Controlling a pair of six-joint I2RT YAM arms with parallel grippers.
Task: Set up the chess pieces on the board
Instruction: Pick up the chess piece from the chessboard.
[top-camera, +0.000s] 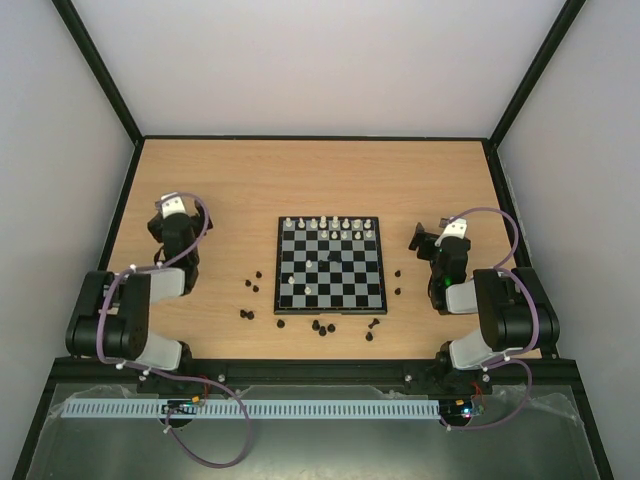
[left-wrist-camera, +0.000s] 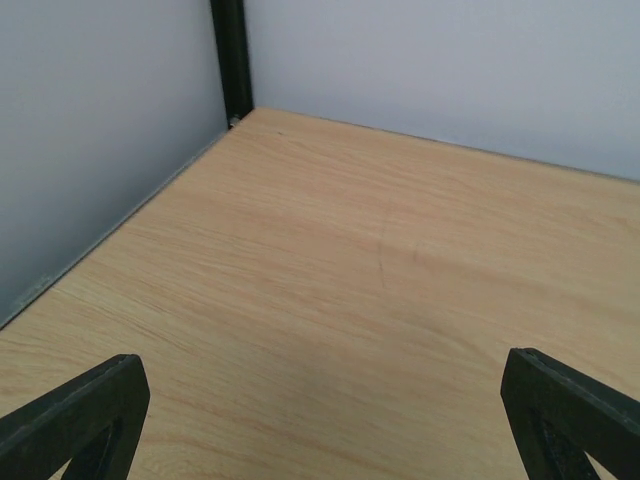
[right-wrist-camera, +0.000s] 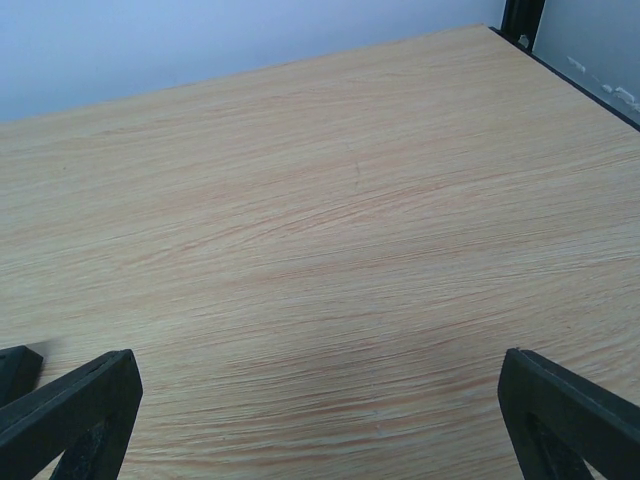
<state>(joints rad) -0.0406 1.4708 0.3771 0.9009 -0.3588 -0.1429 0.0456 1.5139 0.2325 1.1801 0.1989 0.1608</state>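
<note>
Board: we log it mid table, well apart from all edges.
Chess pieces: white along the far rows of the board; black loose on wood by its near and side edges.
Left gripper: spread wide, facing far-left corner.
Right gripper: spread wide, facing far-right corner.

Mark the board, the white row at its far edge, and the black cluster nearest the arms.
board (top-camera: 350, 291), top external view, bare square near its front.
white row (top-camera: 325, 221), top external view, a mid-row piece.
black cluster (top-camera: 322, 329), top external view, middle piece.
</note>
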